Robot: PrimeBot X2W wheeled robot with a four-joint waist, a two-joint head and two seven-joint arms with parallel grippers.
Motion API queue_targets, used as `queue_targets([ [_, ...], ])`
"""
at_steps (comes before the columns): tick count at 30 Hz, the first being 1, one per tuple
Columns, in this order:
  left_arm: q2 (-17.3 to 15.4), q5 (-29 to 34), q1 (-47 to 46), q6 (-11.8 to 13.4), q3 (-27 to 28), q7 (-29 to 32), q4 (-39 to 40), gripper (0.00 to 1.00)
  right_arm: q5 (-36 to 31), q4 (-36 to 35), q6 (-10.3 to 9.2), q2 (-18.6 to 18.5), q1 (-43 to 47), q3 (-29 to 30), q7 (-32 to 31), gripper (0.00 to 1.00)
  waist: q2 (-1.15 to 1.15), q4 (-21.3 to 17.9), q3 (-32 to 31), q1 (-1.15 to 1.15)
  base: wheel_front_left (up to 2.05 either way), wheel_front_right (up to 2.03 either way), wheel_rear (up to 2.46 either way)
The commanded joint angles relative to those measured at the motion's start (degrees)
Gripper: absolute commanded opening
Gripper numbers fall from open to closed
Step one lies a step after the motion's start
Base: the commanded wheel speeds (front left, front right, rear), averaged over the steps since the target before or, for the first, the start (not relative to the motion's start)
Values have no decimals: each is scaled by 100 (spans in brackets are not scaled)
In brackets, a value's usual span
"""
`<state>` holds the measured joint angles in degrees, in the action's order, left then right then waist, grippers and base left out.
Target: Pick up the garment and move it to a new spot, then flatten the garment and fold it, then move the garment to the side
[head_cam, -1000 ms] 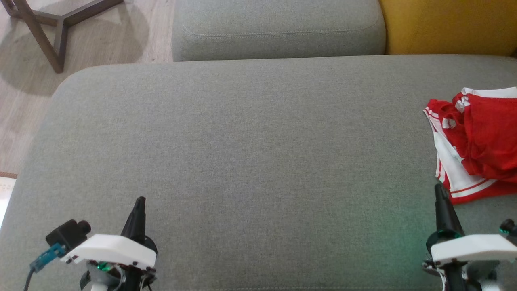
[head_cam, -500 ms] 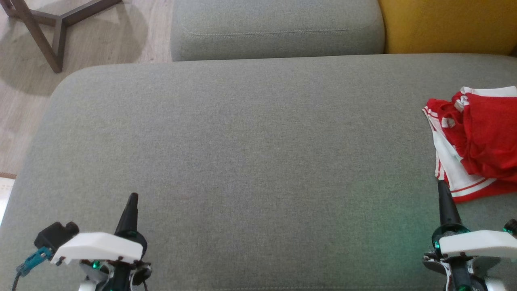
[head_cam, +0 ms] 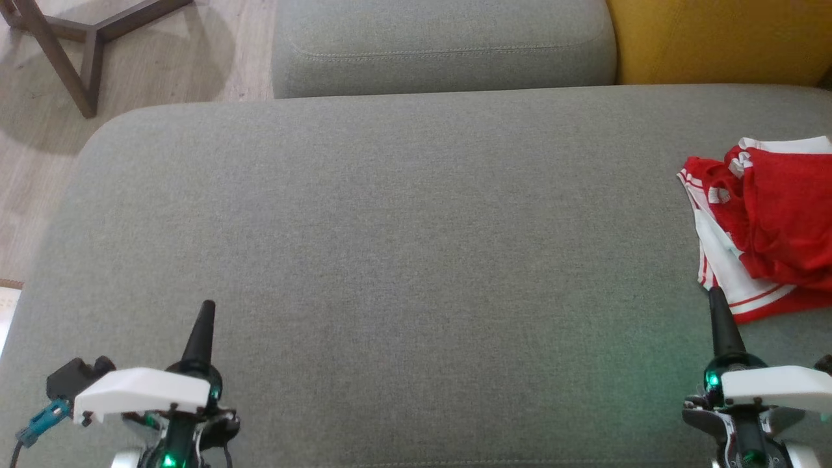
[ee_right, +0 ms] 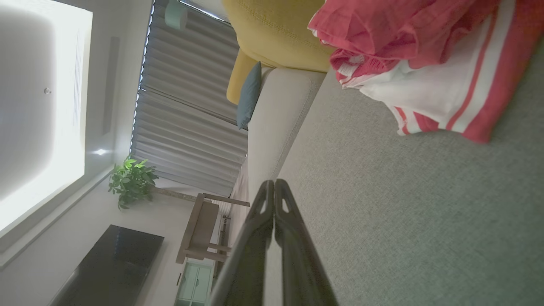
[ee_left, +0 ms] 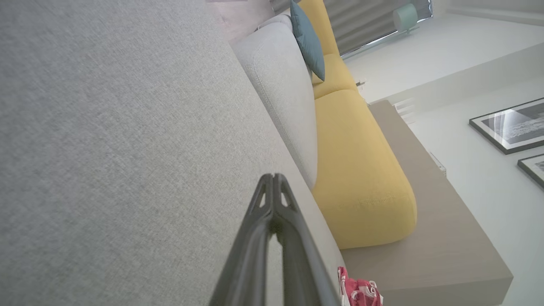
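Grey sofa seat is the main surface, so I'll place everything off that. Off its far-left corner a dark wooden table frame stands on the pale floor. The left gripper hangs over the seat's near-left part, fingers pressed together with nothing between them. Behind the seat is a grey back cushion, with a yellow cushion right of it. The right gripper is over the near-right part, also closed and empty, its tip close to the garment but apart from it in the wrist view. That red-and-white garment lies crumpled at the seat's right edge, long axis roughly far-to-near, white striped panel toward the near side.
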<state>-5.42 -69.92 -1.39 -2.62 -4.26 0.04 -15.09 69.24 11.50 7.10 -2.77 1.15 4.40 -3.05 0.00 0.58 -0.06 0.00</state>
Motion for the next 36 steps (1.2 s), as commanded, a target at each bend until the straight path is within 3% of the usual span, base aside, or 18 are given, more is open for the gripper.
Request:
queue_targets([
  [1, -38, -158, -317, -74, 240, 43, 160, 0, 180, -149, 28, -120, -328, -52, -35, 0, 0, -2, 1, 0, 0, 0, 0],
  [36, 183, -2305, -472, -487, 980, 567, 107, 0, 2414, 244, 39, -117, -719, 66, -227, 0, 0, -58, 24, 0, 0, 0, 0],
])
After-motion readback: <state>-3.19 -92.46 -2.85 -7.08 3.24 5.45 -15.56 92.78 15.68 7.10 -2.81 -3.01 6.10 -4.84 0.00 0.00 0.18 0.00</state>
